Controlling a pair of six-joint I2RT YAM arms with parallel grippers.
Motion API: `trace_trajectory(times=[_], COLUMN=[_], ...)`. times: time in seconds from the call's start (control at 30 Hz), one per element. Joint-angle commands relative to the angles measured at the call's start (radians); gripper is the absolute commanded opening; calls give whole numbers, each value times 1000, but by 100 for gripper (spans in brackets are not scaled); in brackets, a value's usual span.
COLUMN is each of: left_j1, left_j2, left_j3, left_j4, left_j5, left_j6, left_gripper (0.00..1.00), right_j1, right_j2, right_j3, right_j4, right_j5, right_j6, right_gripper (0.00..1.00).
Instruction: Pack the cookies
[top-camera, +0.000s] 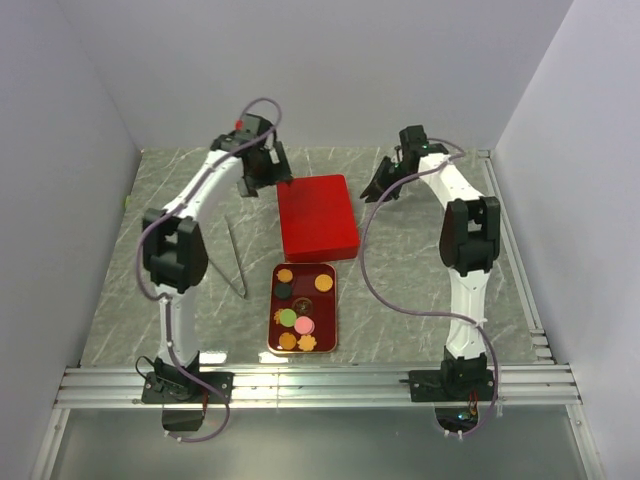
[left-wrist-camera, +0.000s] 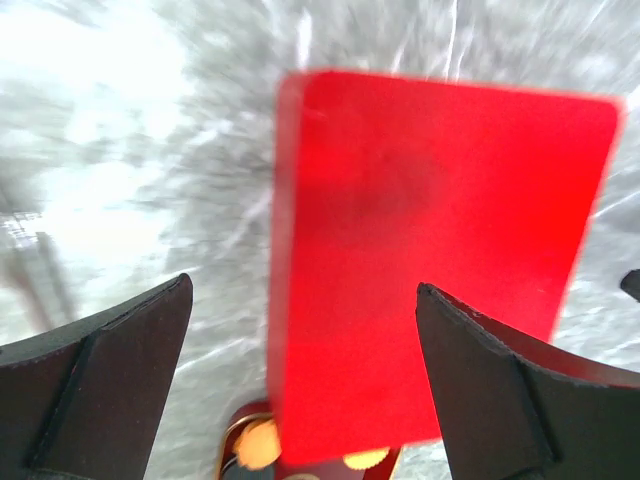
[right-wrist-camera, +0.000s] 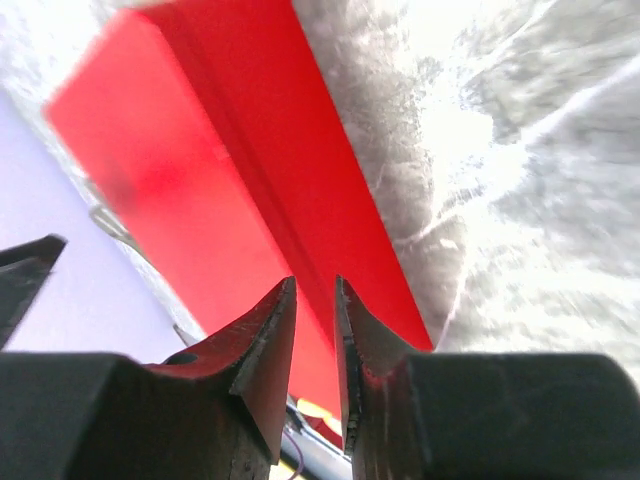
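Beyond the cookies (top-camera: 297, 320) in their tray (top-camera: 335, 310), red lid (top-camera: 316, 215) lies flat on bench (top-camera: 420, 290), probably for closing; left fingers (left-wrist-camera: 120, 370) gape above it, right fingers (right-wrist-camera: 265, 350) barely parted, empty.

walls (top-camera: 300, 60): plain white | table (top-camera: 400, 240): grey marble-patterned | front edge: aluminium rails (top-camera: 320, 385)

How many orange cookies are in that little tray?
5 orange cookies: two at the tray's far end, left and right; one at the left edge beside the green one; two side by side at its near end. Some may be hidden.
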Motion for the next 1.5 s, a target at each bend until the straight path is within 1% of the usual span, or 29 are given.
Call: trace_trajectory(times=[0.0, 0.13, 0.17, 0.2, 0.27, 0.33, 0.47, 0.5, 0.57, 0.6, 0.67, 0.7, 0.77, 0.8, 0.83, 0.9, 0.93, 0.97, 1.0, 1.07, 1.1, 1.17, 1.2, 1.27, 1.3, 1.37, 1.4, 1.43, 1.47], left_j1=[42, 81, 99, 107, 124, 142, 171, 174, 176, 176, 174, 174, 174, 174, 174, 176, 176, 176, 176, 176, 176, 176, 177, 184, 190, 200, 200, 207, 211], left_j2=[-175, -324, -396, -433, -510, -632, -855, -957, -1069, -1192, -1327, -1461, -1582, -1680, -1725, -1833, -1857, -1868, -1853, -1790, -1691, -1578, -1470, -1365, -1255, -1103, -1067, -1021, -944], left_j3=[-34, -185, -222, -300, -383, -515, -733, -818, -908, -1007, -1130, -1255, -1366, -1470, -1521, -1663, -1710, -1753, -1822, -1870, -1888, -1885, -1891, -1911, -1923, -1887, -1864, -1859, -1833], left_j4=[37, 84, 112, 127, 153, 199, 275, 299, 310, 318, 406, 445, 526, 551, 587, 733, 809, 954, 1012, 1121, 1210, 1299, 1416, 1544, 1660, 1741, 1731, 1837, 1882], left_j5=[-2, -39, -54, -65, -108, -141, -279, -380, -482, -557, -595, -615, -713, -744, -798, -809, -791, -775, -783, -784, -796, -826, -833, -841, -841, -853, -835, -829, -808], left_j6=[24, 32, 32, 32, 36, 44, 32, 21, -49, -71, -76, -62, -59, -51, -51, -50, 16, 33, 38, 81, 90, 107, 124, 130, 121, 124, 115, 130, 150], left_gripper=[100, 100, 99, 100, 99, 99, 99, 99, 100, 99, 99, 99, 99, 99, 100, 99, 99, 99, 99, 99, 99, 100, 99, 100, 99, 99, 100, 99, 99], right_j1=[-22, -12, -3, 0, 14, 38, 93, 109, 148, 159, 178, 181, 193, 195, 198, 207, 213, 219, 231, 254, 267, 268, 270, 270, 271, 271, 271, 271, 271], right_j2=[-134, -233, -277, -299, -351, -437, -598, -660, -730, -801, -883, -956, -1024, -1071, -1093, -1150, -1170, -1194, -1248, -1303, -1351, -1412, -1432, -1499, -1524, -1585, -1606, -1621, -1645], right_j3=[65, 25, -4, -18, -64, -105, -234, -254, -320, -350, -456, -488, -559, -573, -585, -624, -639, -686, -711, -786, -806, -858, -875, -935, -958, -1021, -1039, -1067, -1076], right_j4=[-39, -26, -21, -18, -1, 42, 122, 134, 159, 169, 217, 231, 263, 269, 278, 287, 303, 321, 341, 381, 387, 387, 390, 416, 432, 488, 505, 542, 554], right_j5=[48, 66, 69, 74, 88, 97, 131, 160, 189, 213, 227, 230, 247, 249, 238, 256, 279, 283, 292, 350, 365, 396, 402, 416, 427, 428, 427, 431, 436], right_j6=[-27, -34, -40, -44, -60, -81, -123, -145, -165, -179, -181, -179, -179, -181, -182, -170, -164, -169, -176, -201, -210, -228, -236, -251, -254, -271, -279, -285, -305], right_gripper=[31, 34, 35, 35, 36, 39, 42, 43, 44, 45, 47, 48, 51, 52, 54, 56, 57, 63, 66, 70, 71, 72, 80, 84, 93, 95, 95, 95, 96])
